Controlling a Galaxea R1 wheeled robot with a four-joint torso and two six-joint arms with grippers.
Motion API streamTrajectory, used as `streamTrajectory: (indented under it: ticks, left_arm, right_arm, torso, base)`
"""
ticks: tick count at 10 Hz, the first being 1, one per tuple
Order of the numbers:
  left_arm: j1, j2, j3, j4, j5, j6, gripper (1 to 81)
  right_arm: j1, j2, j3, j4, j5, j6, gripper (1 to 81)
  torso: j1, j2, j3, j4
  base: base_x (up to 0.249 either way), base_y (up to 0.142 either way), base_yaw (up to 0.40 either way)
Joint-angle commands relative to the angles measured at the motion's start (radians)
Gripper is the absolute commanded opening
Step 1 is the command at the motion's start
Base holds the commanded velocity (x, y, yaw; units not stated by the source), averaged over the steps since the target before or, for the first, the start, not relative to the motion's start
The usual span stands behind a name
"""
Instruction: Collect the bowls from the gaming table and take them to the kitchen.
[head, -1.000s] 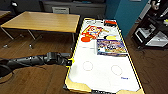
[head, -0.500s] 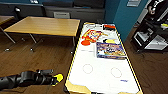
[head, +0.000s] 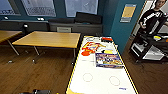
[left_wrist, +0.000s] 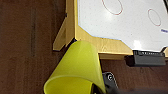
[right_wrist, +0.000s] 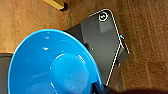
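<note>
The yellow bowl (left_wrist: 76, 67) hangs close to the left wrist camera, above the wooden floor, just off the near corner of the gaming table (left_wrist: 100, 46). My left gripper (left_wrist: 97, 88) is shut on its rim. The blue bowl (right_wrist: 50, 67) shows with its inside towards the right wrist camera, and my right gripper (right_wrist: 96, 88) is shut on its edge above the robot's dark base (right_wrist: 105, 42). In the head view the gaming table (head: 100, 80), white-topped with yellow trim, runs away from me. A dark part of my left arm (head: 41, 91) shows at the lower edge.
Colourful game boxes and sheets (head: 108, 60) cover the gaming table's far half. Wooden tables (head: 48, 38) stand to the left over dark wooden floor. A person (head: 153, 15) stands at the right behind a black cart (head: 150, 47), beside a teal wall (head: 122, 27).
My left arm with the yellow bowl has dropped down and back, from beside the gaming table's near left corner to the head picture's lower edge.
</note>
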Motion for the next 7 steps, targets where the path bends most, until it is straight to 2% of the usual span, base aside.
streamTrajectory:
  ticks: [1,3,4,5,6,7]
  left_arm:
    - [0.192,0.133,-0.206,0.227,-0.124,-0.006,1.0]
    - [0.279,0.208,-0.304,0.267,-0.127,-0.006,1.0]
    - [0.318,0.247,-0.362,0.281,-0.137,-0.006,1.0]
    - [0.356,0.282,-0.43,0.291,-0.163,-0.006,1.0]
    - [0.392,0.31,-0.5,0.296,-0.198,-0.006,1.0]
    - [0.427,0.336,-0.565,0.296,-0.251,-0.003,1.0]
  right_arm:
    - [0.007,-0.044,0.003,-0.022,-0.053,0.002,1.0]
    - [0.008,-0.03,-0.012,-0.022,-0.053,0.002,1.0]
    - [0.01,-0.019,-0.023,-0.022,-0.054,0.002,1.0]
    - [0.01,-0.01,-0.037,-0.022,-0.054,0.002,1.0]
    - [0.01,-0.001,-0.051,-0.023,-0.054,0.0,1.0]
    - [0.008,0.008,-0.066,-0.025,-0.054,0.0,1.0]
  torso:
    - [0.0,0.0,0.095,0.0]
    - [-0.001,-0.001,0.167,0.0]
    - [-0.001,-0.002,0.183,0.0]
    - [-0.002,-0.002,0.137,0.0]
    - [-0.003,-0.002,0.161,0.0]
    - [-0.003,-0.003,0.167,0.0]
  base:
    - [0.0,0.0,0.0]
    - [0.0,0.0,0.0]
    - [0.0,0.0,0.0]
    - [0.0,0.0,0.0]
    - [0.0,0.0,0.0]
    - [0.0,0.0,0.0]
